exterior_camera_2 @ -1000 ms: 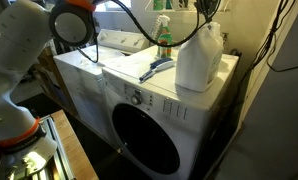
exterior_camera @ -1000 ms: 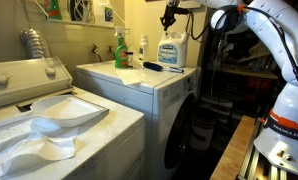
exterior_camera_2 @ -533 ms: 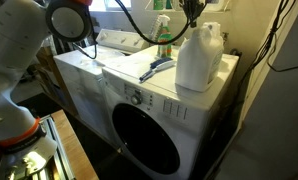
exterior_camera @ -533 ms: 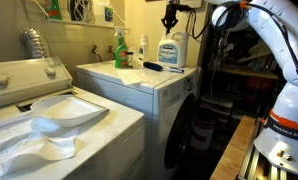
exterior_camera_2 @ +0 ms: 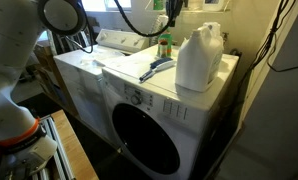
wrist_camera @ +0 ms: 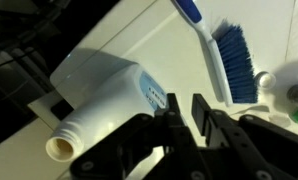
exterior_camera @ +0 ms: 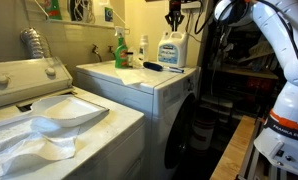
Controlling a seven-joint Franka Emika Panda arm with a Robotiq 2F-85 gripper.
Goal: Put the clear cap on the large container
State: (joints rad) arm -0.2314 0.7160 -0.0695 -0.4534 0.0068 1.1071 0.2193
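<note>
gripper (wrist_camera: 187, 113): fingers (wrist_camera: 205, 116) drawn close, slim gap between them. Can't tell whether they pinch anything or are just nearly closed.
clear cap: can't make it out in any view; too small and see-through to spot at the jaws.
large container (wrist_camera: 104, 92): upright jug, below the jaws with open air between them in an exterior view, where the gripper (exterior_camera: 174, 20) hangs over the large container (exterior_camera: 171, 52).
neck (wrist_camera: 61, 148): uncapped, opening visible. In the wrist view it sits off to one side of the jaws, not under them.
brush (wrist_camera: 232, 62): blue bristles, lying flat. Lower than the jaws, on the side away from the neck, near the jug.
machine top (exterior_camera: 119, 78): white; carries jug, brush and bottles, well under the jaws.
small white bottle (exterior_camera: 143, 48): upright, farther from the jaws than the jug.
green spray bottle (exterior_camera: 119, 50): upright near the white bottle, farthest from the jaws.
</note>
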